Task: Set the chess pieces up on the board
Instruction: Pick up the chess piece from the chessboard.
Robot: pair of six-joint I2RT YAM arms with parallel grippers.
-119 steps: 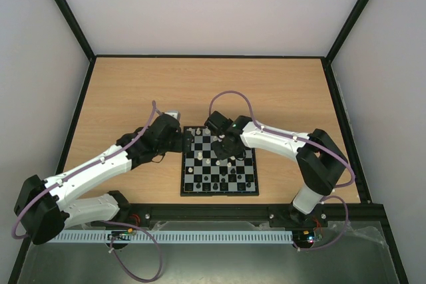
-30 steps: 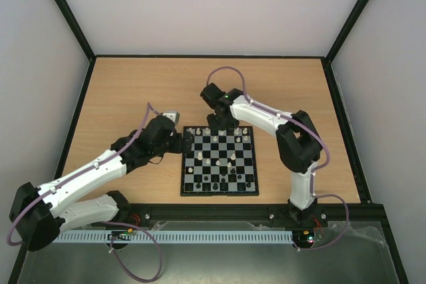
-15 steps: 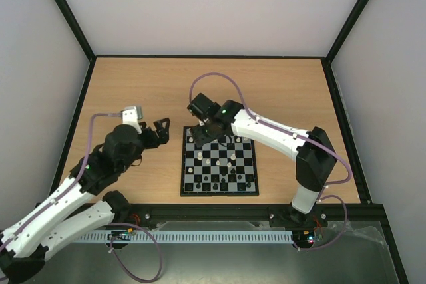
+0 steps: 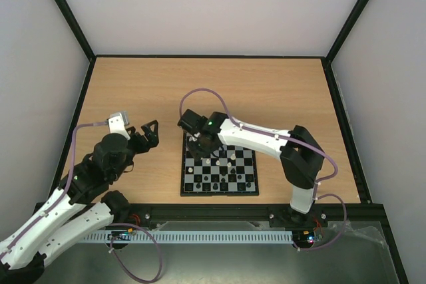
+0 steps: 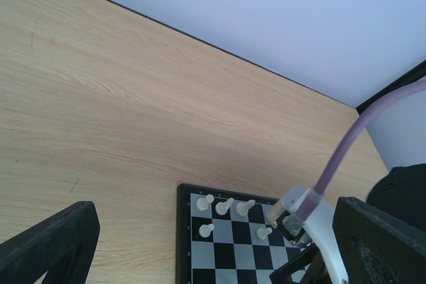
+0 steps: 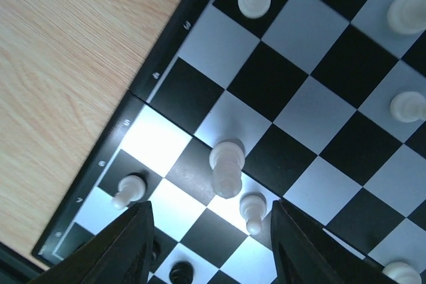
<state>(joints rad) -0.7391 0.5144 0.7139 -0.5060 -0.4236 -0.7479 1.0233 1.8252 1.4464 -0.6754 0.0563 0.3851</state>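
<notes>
The board (image 4: pixel 219 194) lies on the wooden table in front of the arm bases. Cream-white and black chess pieces (image 4: pixel 231 156) are scattered over its squares. My right gripper (image 4: pixel 200 142) hovers over the far left part of the board. In the right wrist view its jaws (image 6: pixel 210 231) are open and empty, and a tall white piece (image 6: pixel 226 167) stands just beyond the tips, with a white pawn (image 6: pixel 253 212) beside it. My left gripper (image 4: pixel 148 131) hangs open and empty over bare table, left of the board. The left wrist view shows several white pieces (image 5: pixel 224 205) in the board's corner (image 5: pixel 178 244).
Black frame rails (image 4: pixel 206 56) edge the table at the back and sides. The right arm's purple cable (image 5: pixel 353 144) loops above the board's far edge. Bare wood (image 4: pixel 266 91) lies behind the board and to both sides.
The left arm has pulled back to the left, away from the board's edge. The right gripper has swung from the board's far edge leftwards and down over its far left squares.
</notes>
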